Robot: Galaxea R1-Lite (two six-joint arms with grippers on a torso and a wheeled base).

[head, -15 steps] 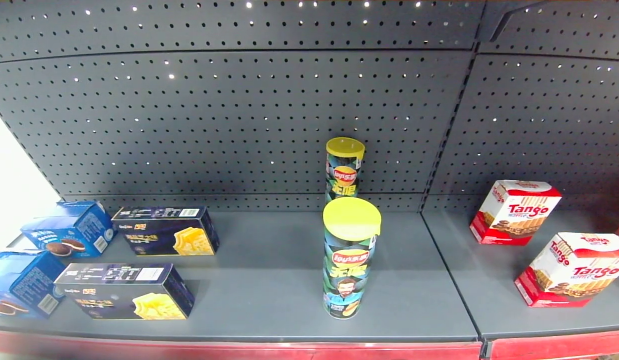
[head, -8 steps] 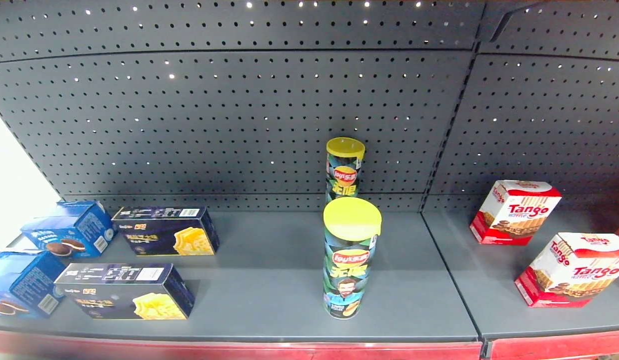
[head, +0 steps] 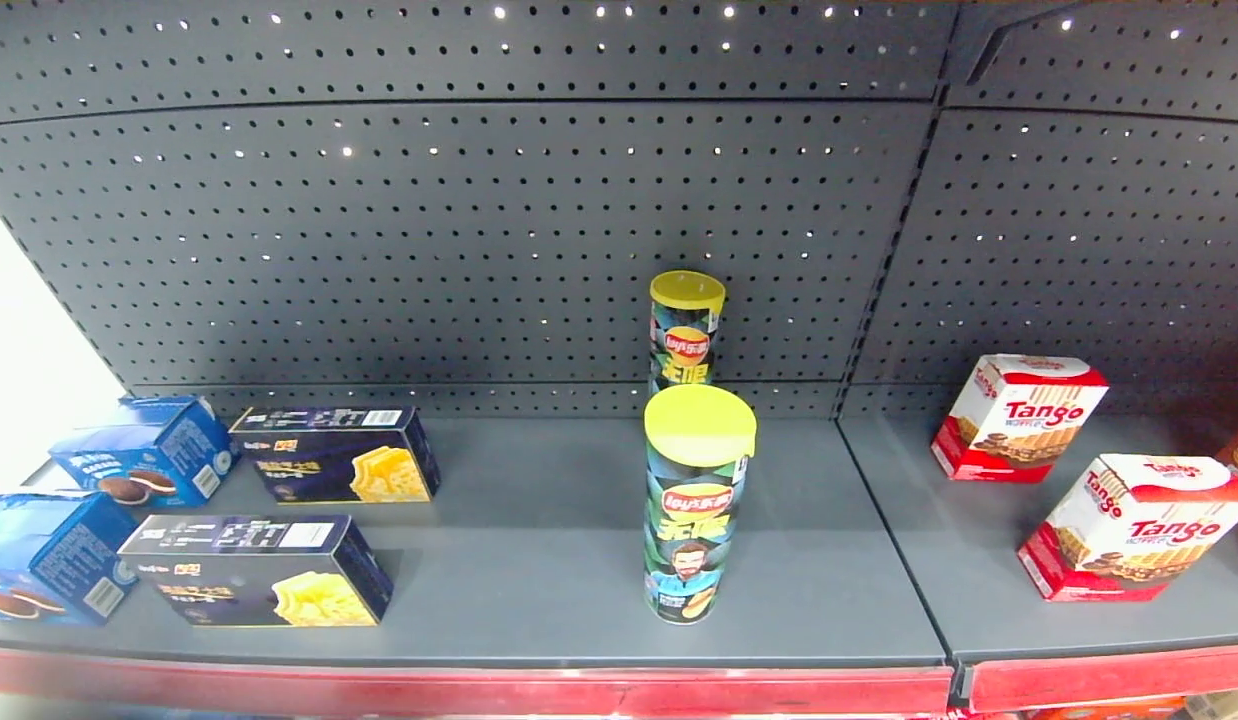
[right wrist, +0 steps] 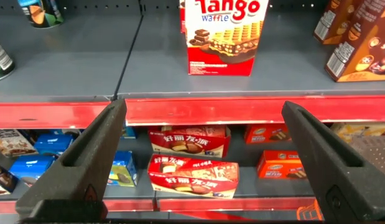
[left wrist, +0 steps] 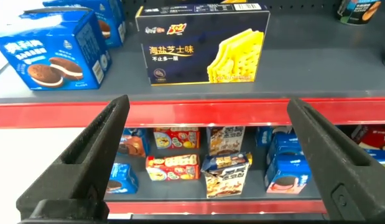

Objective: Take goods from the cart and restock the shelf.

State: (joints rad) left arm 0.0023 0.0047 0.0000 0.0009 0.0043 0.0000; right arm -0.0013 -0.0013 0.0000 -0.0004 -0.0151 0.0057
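Observation:
The grey shelf (head: pixel 539 560) carries two upright chip cans: one at the front (head: pixel 697 505) and one at the back (head: pixel 686 328). Two dark cracker boxes (head: pixel 264 572) (head: pixel 339 455) lie on the left, with blue cookie boxes (head: pixel 144 452) (head: pixel 41 557) beside them. Two red-and-white wafer boxes (head: pixel 1019 420) (head: pixel 1129 530) stand on the right section. My left gripper (left wrist: pixel 204 168) is open, low in front of the shelf edge facing a dark cracker box (left wrist: pixel 201 45). My right gripper (right wrist: pixel 204 162) is open, facing a wafer box (right wrist: pixel 224 36).
A red front lip (head: pixel 459 690) runs along the shelf edge. A lower shelf (left wrist: pixel 211 168) below holds several snack boxes. Brown boxes (right wrist: pixel 354 37) stand at the far right. Bare shelf lies between the cracker boxes and the front can.
The whole head picture has shifted slightly, so the camera moved; the goods on the shelf have stayed in place.

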